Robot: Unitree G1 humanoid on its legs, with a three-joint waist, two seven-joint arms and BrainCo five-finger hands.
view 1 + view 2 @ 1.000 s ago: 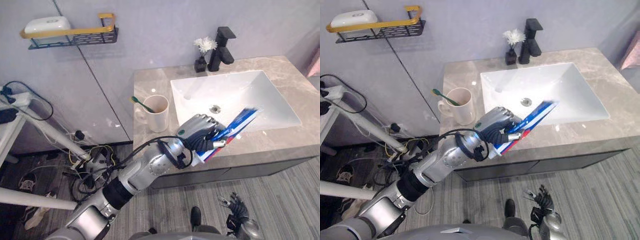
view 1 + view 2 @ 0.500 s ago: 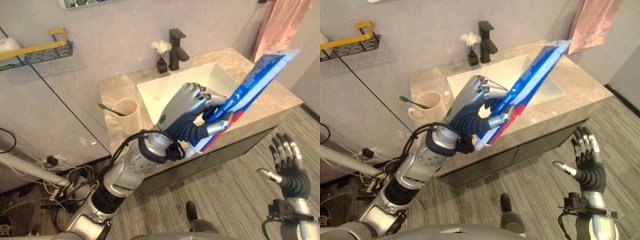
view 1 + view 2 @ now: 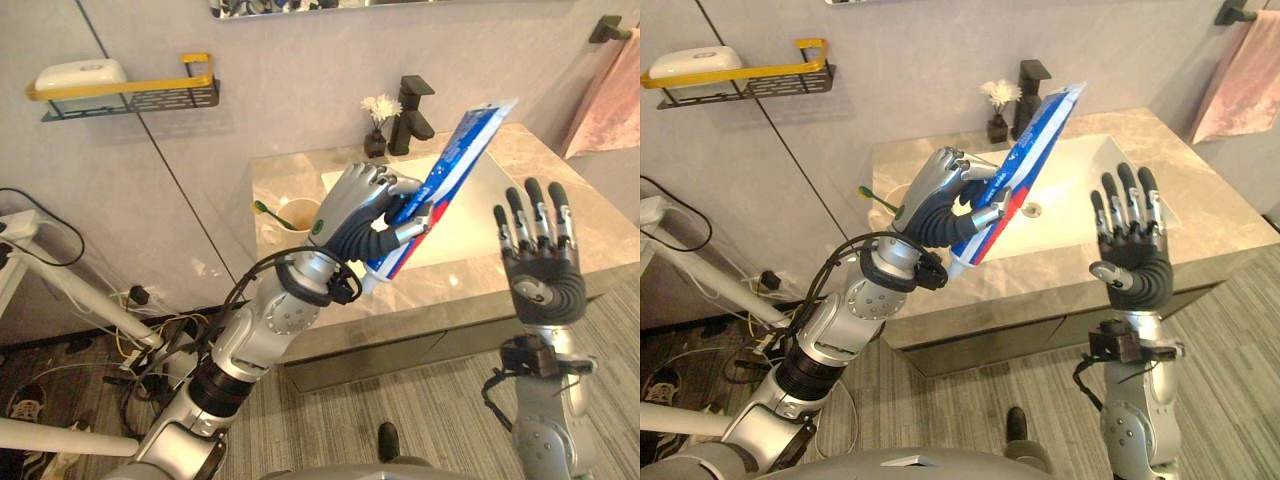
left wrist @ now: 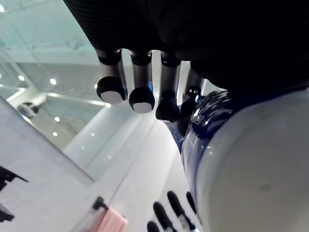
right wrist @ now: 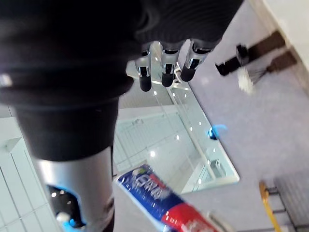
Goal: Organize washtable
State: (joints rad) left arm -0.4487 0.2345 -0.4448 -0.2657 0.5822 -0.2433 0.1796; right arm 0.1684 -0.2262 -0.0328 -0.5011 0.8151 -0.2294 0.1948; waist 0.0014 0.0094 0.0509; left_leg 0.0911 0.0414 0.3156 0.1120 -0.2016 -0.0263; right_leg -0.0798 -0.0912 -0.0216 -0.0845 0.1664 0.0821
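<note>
The grey marble washtable (image 3: 290, 172) stood against the wall, with a white sink (image 3: 1072, 165) set into it. A black wire shelf (image 3: 130, 92) with a yellow rail was fixed to the wall, well apart to the left. A pink towel (image 3: 610, 100) hung at the far right.

The left hand (image 3: 358, 205) was raised above the counter, its fingers curled round a blue, white and red toothpaste tube (image 3: 455, 150) that was held clear of the surface and tilted upward. The right hand (image 3: 543, 280) was raised just beside the tube, palm toward the robot, fingers straight and spread, holding nothing.

A black faucet (image 3: 415, 100) stood behind the sink, and a small flower vase (image 3: 377, 140) stood beside it. A cream mug (image 3: 290, 215) on the counter held a green toothbrush (image 3: 266, 210).
</note>
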